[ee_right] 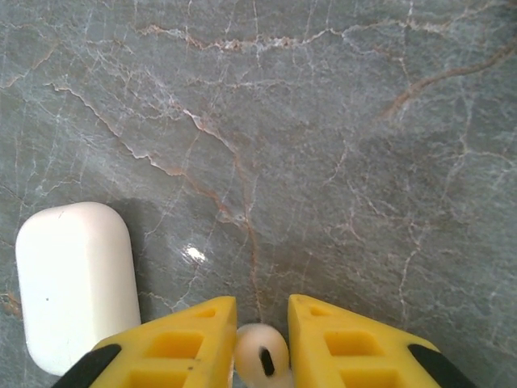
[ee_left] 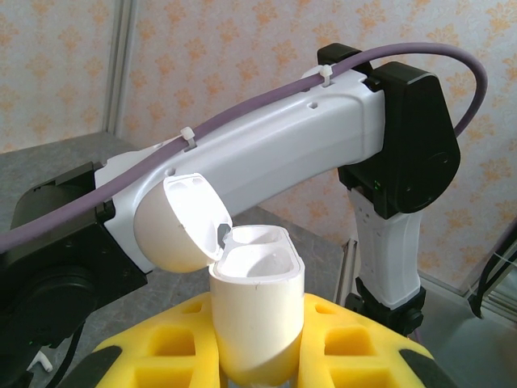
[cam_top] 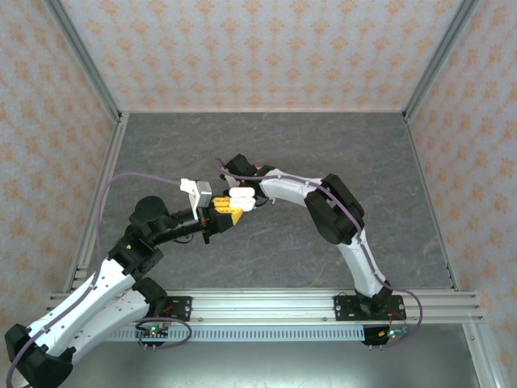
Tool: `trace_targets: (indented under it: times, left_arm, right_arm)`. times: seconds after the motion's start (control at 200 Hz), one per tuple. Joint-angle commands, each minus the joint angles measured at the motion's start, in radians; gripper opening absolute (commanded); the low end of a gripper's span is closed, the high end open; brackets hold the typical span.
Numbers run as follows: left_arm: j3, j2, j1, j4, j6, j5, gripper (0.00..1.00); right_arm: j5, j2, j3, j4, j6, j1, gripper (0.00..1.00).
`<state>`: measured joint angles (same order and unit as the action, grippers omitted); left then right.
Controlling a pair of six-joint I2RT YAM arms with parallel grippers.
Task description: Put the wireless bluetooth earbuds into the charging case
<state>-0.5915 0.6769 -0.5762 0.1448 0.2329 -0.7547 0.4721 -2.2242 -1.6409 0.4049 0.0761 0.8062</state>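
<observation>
Fingers on our left gripper (ee_left: 258, 323) clamp the open charging case (ee_left: 258, 275), our right gripper (ee_right: 260, 311) pinching a white earbud (ee_right: 260, 356) above the worktop (ee_right: 323, 121) middle.

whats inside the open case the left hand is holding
The white case is open, its lid tipped back. Two white wells show at the top with no earbud in sight; their bottoms are hidden below the rim.
</observation>
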Motion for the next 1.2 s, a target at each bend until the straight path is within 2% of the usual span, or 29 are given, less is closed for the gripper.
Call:
trace_targets:
  times: [0.0,0.365,0.576,0.751,0.961,1.196]
  left_arm:
    - [-0.005,-0.004,-0.005,0.007,-0.027,-0.019,0.0]
    - [0.006,-0.014,-0.006,0.001,-0.017,-0.001,0.0]
    - [0.029,-0.018,-0.005,0.015,0.001,0.002,0.0]
    - [0.043,0.004,-0.005,0.03,0.009,0.004,0.0]
    - [0.061,0.073,-0.005,0.094,0.027,-0.002,0.0]
    - [0.059,0.174,-0.008,0.17,0.028,-0.024,0.0]
  right_arm:
    - [0.019,0.038,0.05,0.065,-0.012,0.024,0.22]
    - [-0.019,0.242,0.212,-0.068,0.039,0.004,0.21]
    - [-0.075,0.488,0.416,-0.171,0.09,-0.073,0.21]
    - [-0.137,0.729,0.549,-0.185,0.085,-0.129,0.21]
    - [-0.164,0.959,0.579,-0.129,0.001,-0.133,0.21]
    - [-0.16,1.12,0.599,-0.155,-0.057,-0.096,0.21]
